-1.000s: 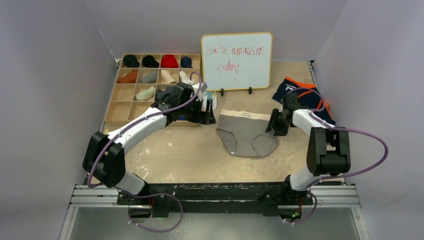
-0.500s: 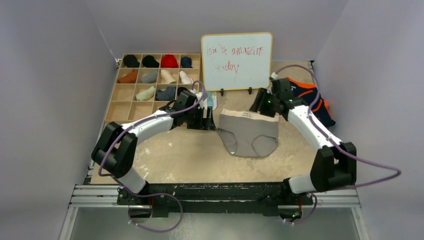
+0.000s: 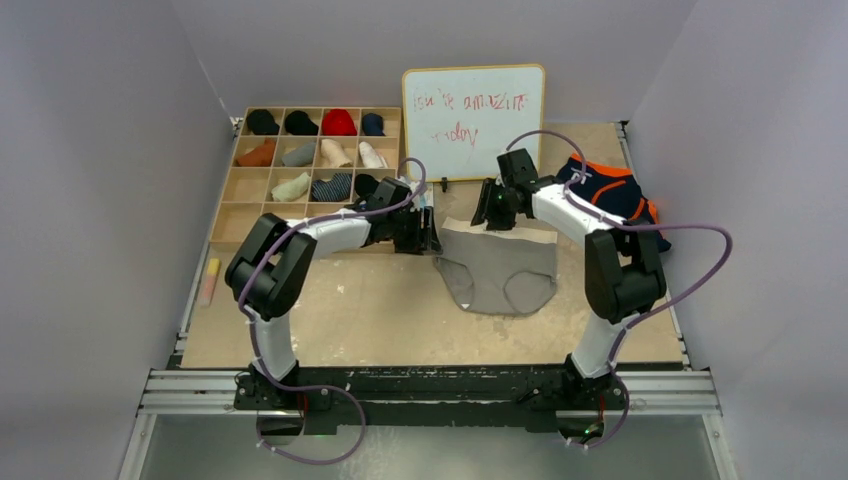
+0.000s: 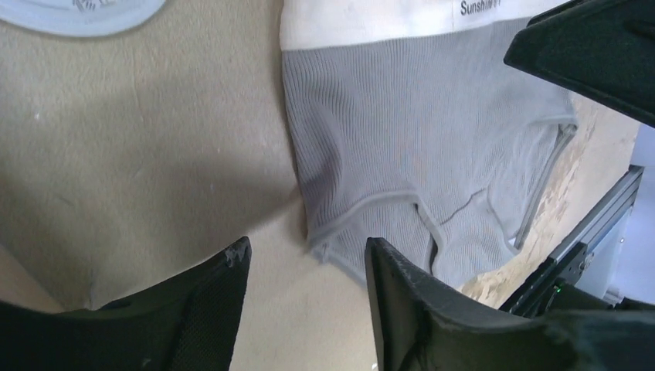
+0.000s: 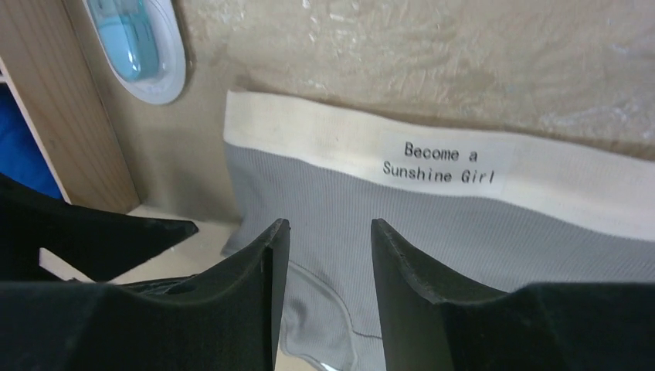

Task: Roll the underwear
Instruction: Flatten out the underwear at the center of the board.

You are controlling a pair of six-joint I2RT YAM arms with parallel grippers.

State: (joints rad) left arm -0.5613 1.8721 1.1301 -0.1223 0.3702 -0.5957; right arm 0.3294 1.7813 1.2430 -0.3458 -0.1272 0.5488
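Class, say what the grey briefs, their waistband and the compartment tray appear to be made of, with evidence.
The grey briefs look like ribbed knit fabric, matte; fine ribs show. The waistband seems a smooth cream elastic band with printed black lettering. The compartment tray looks like pale bare wood, with faint grain.

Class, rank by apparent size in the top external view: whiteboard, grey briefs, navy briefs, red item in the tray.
Largest to smallest:
whiteboard
grey briefs
navy briefs, partly hidden by the right arm
red item
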